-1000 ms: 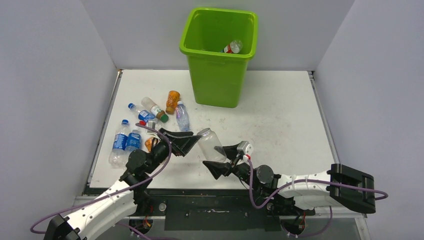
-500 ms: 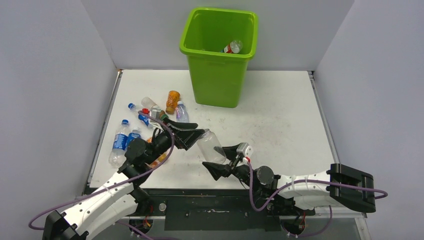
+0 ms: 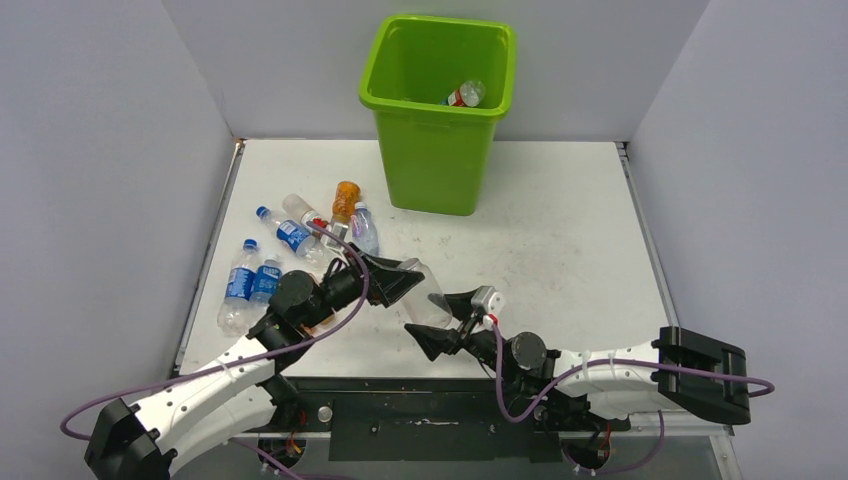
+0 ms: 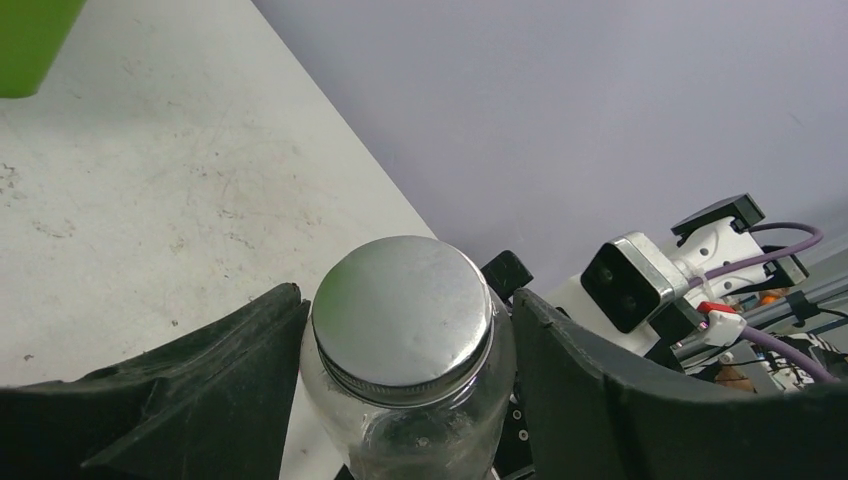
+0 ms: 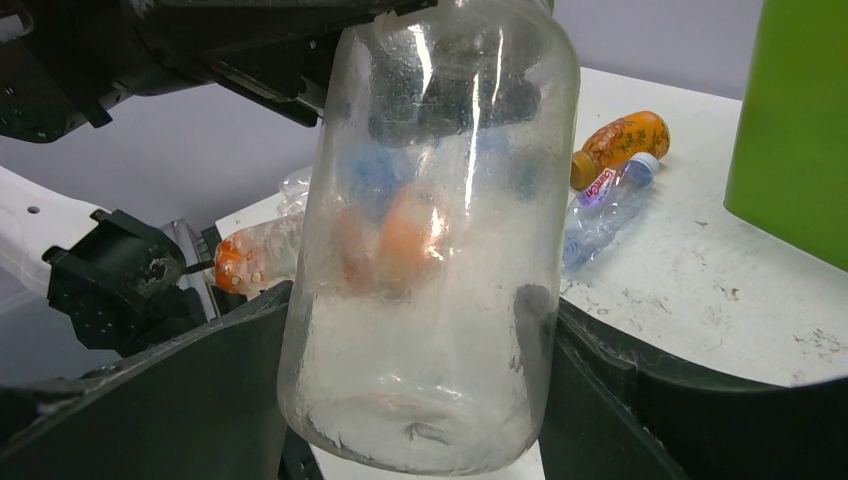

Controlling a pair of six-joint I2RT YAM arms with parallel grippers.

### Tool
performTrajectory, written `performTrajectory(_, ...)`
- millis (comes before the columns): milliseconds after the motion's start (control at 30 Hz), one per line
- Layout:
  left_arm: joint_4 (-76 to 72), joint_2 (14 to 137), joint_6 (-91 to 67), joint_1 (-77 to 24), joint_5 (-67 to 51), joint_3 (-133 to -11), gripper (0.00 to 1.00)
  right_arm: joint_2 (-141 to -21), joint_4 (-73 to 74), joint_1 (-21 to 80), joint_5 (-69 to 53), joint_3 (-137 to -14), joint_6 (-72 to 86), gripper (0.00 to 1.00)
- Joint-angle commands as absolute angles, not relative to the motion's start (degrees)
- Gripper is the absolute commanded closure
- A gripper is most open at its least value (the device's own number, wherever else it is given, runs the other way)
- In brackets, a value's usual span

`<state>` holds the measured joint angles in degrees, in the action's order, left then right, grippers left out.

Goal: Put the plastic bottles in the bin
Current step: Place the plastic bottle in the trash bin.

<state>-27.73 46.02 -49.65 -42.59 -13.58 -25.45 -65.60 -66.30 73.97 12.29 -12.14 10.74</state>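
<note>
clear jar (image 5: 430,200): rigid, slick, probably glass, so heavy and breakable; best held mid-body
left gripper (image 4: 405,300): fingers pinching the lid end
right gripper (image 5: 420,300): fingers clamping the base

I see the scuffed white table (image 3: 560,220) carrying the lime-green bin (image 3: 432,160) at its far middle. Plastic bottles (image 3: 290,235) lie loose on its left side: an orange bottle (image 3: 345,200) and blue-labelled ones (image 3: 240,285).

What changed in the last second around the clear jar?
The left end effector moved right, toward the right arm; its fingers now flank the metal lid of the clear jar. The right end effector stayed at the jar's base. The jar, the bin and the bottle inside it did not move.
</note>
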Motion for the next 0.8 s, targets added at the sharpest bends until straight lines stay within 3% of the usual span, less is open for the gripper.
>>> performTrajectory(0, -30.7, 46.9, -48.2, -43.7, -13.7, -28.4, 0.42, -66.6, -69.7, 74.5, 12.0, -13.3, 10.2, 0.73)
performTrajectory(67, -31.7, 47.5, -48.6, -43.9, -13.5, -28.4, 0.44, -66.9, -70.1, 74.6, 12.0, -13.3, 10.2, 0.73)
performTrajectory(100, -32.0, 47.8, -48.9, -43.9, -13.2, -28.5, 0.41, -67.0, -70.3, 74.7, 12.0, -13.2, 10.3, 0.73)
performTrajectory(167, -33.4, 47.9, -50.1, -43.9, -12.0, -28.1, 0.23, -67.3, -70.7, 74.9, 12.0, -13.2, 10.4, 0.73)
performTrajectory(233, -35.5, 47.7, -51.5, -43.9, -10.7, -27.4, 0.17, -67.3, -70.9, 75.0, 12.1, -13.1, 10.4, 0.73)
performTrajectory(467, -37.5, 48.0, -54.7, -43.9, -10.2, -27.4, 0.15, -66.1, -69.9, 75.1, 12.5, -13.0, 9.8, 0.73)
performTrajectory(567, -37.8, 48.8, -55.5, -43.8, -11.1, -27.4, 0.23, -65.7, -70.1, 75.1, 12.7, -12.7, 9.8, 0.73)
performTrajectory(767, -38.3, 50.1, -56.2, -43.8, -12.0, -27.4, 0.56, -65.8, -70.1, 75.2, 12.8, -12.6, 9.8, 0.73)
